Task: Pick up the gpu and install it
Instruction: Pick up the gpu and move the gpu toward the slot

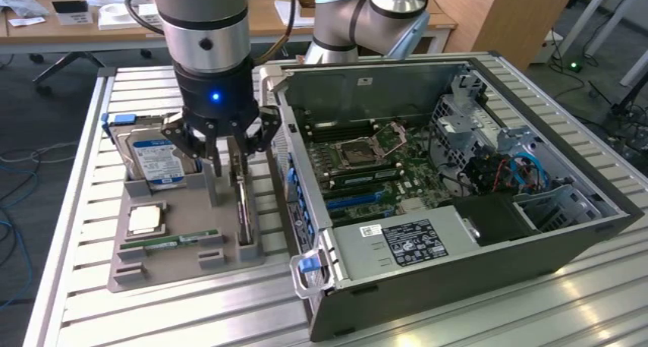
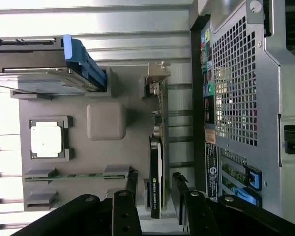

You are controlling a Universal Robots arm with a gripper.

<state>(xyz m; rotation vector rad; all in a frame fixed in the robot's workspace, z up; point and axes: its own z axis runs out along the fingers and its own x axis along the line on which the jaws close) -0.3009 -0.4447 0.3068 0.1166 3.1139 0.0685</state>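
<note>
Gripper (image 1: 224, 168) hovering part open above grey holder (image 1: 152, 267) on table (image 1: 486, 317), fingers straddling gpu (image 1: 244, 210) standing on edge; gaps showing either side, nothing gripped.

In the exterior view the arm (image 1: 208, 28) runs out of the top of the frame, so its upper part is lost. A second arm (image 1: 354, 20) at the top middle is cut off too. The end effector (image 1: 228, 174) stands in front of the hard drive (image 1: 150, 165) and hides part of it. Its fingers (image 1: 215, 161) cover the top of the gpu (image 1: 244, 218). The writing on the label (image 1: 410, 242) on the computer case (image 1: 567, 233) is too small to read. The bench (image 1: 152, 309) goes past the bottom edge.

In the wrist view the end effector (image 2: 154, 172) is cut off by the picture's edge. The hard drive (image 2: 34, 73) and the computer case (image 2: 246, 98) both run out of the picture.
</note>
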